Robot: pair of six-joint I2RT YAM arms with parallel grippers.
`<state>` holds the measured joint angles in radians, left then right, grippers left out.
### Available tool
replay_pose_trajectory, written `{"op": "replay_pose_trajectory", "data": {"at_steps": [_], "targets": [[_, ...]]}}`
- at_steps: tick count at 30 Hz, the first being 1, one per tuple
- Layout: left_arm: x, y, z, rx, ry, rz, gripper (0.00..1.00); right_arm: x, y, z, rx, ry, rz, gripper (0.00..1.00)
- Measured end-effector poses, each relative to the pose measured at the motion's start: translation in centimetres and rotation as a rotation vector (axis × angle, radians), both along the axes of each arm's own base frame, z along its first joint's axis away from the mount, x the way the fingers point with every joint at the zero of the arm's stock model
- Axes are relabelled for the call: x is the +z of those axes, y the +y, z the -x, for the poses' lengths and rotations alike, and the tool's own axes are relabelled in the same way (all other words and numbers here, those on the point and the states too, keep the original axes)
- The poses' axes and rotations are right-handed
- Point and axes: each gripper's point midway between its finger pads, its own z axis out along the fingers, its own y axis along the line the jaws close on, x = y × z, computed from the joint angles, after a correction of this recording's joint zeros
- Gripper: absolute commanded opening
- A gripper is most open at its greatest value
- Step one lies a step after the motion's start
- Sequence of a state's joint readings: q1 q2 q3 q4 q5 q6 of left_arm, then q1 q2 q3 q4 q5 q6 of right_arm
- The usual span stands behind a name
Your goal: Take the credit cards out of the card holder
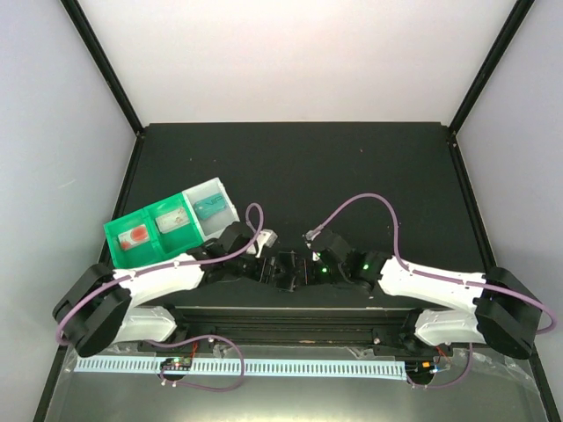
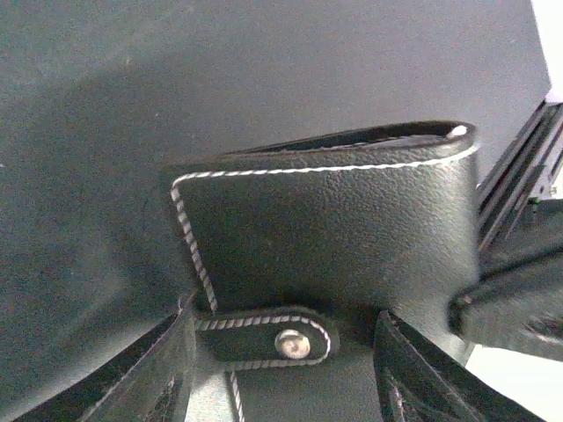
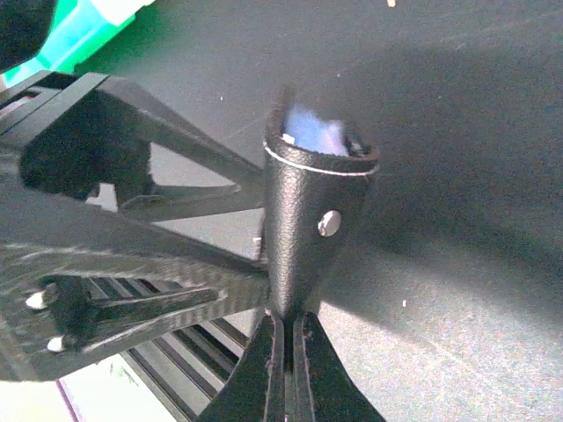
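White walls box in a dark tabletop (image 1: 352, 167). The card holder (image 3: 312, 220) is held off it near the front edge, between my arms. My right jaws are pinched shut on its closed end, so it stands straight out from them with its mouth facing away. My left jaws stand parted astride the snap strap (image 2: 264, 338).

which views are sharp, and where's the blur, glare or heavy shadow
Left wrist view: card holder grain and stitching crisp, bottom edge soft, top right corner blown out. Right wrist view: holder sharp, blue inside it blurred, broad shadow beside it. Top view: even light, back wall washed out, holder lost against the black table.
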<state>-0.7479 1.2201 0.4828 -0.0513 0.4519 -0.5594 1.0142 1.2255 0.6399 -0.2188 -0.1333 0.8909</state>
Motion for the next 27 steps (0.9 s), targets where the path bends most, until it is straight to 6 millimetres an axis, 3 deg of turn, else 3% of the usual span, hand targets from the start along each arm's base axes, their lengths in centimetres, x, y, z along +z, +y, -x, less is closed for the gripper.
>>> {"op": "replay_pose_trajectory", "data": {"at_steps": [7, 13, 23, 27], "targets": [[-2.6, 0.3, 0.2, -0.009, 0.049, -0.063, 0.42, -0.8, 0.5, 1.0, 0.043, 0.027, 0.001, 0.01], [-2.7, 0.4, 0.1, -0.008, 0.030, -0.081, 0.32, -1.0, 0.5, 1.0, 0.046, 0.019, -0.005, 0.01], [-2.6, 0.4, 0.3, -0.018, 0.037, -0.076, 0.02, -1.2, 0.8, 0.9, 0.055, 0.000, -0.020, 0.01], [-2.2, 0.2, 0.6, -0.027, 0.049, -0.058, 0.01, -1.4, 1.0, 0.7, 0.066, -0.016, -0.023, 0.01]]}}
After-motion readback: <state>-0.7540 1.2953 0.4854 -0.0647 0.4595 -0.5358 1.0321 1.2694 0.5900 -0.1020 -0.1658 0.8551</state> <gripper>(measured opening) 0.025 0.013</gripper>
